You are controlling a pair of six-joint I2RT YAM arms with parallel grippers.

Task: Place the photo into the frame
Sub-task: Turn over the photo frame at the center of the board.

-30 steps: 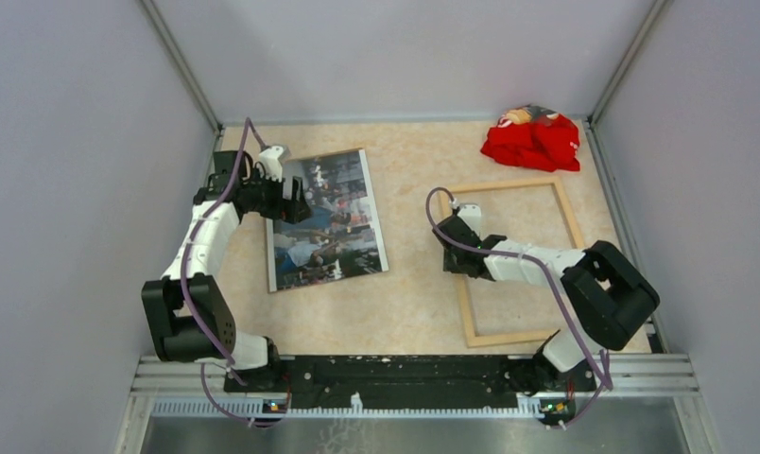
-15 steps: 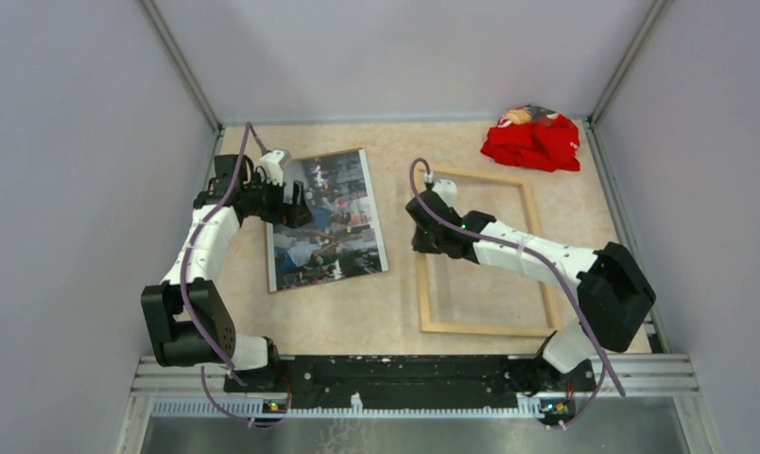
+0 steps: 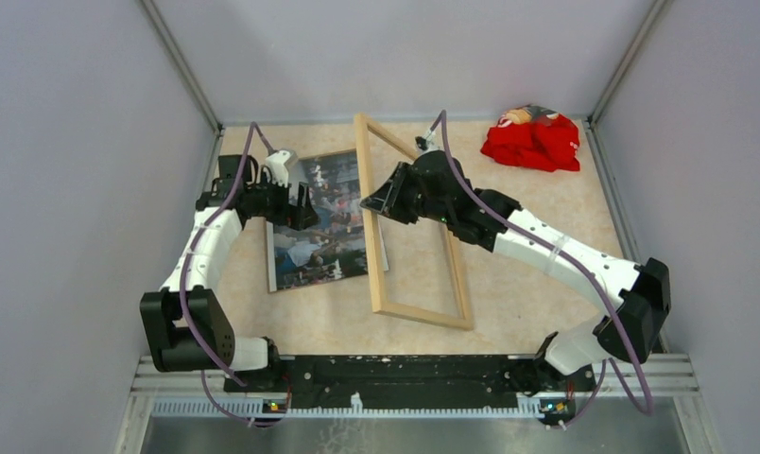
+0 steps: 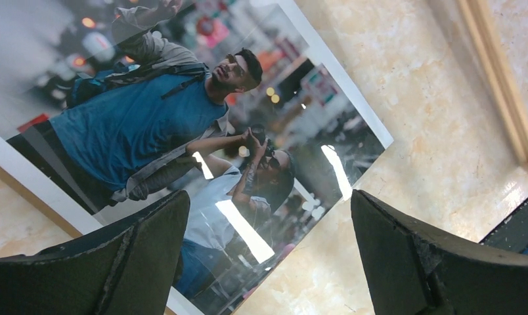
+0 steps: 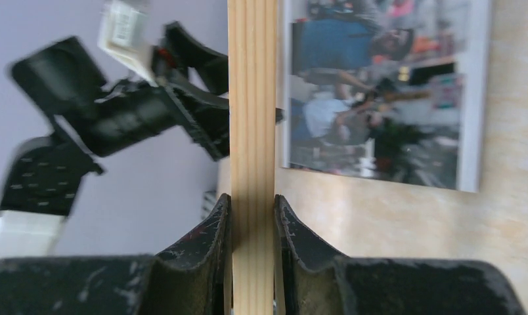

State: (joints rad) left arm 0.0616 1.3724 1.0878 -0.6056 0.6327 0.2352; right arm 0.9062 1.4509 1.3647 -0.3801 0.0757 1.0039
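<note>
- The photo (image 3: 321,248), a glossy crowd print showing a man in blue inside a white border, lay flat and face up on the surface (image 3: 527,194), left of centre.
- The frame (image 3: 422,317), of thin pale wood, stood tilted with its left side raised. The right end effector (image 5: 253,210) pinched one long rail, which crossed the photo's right edge.

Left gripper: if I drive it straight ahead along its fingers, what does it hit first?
Most likely the photo: the open left gripper points down onto the print, and the wrist view shows nothing in between. How near it is, I cannot tell.
</note>
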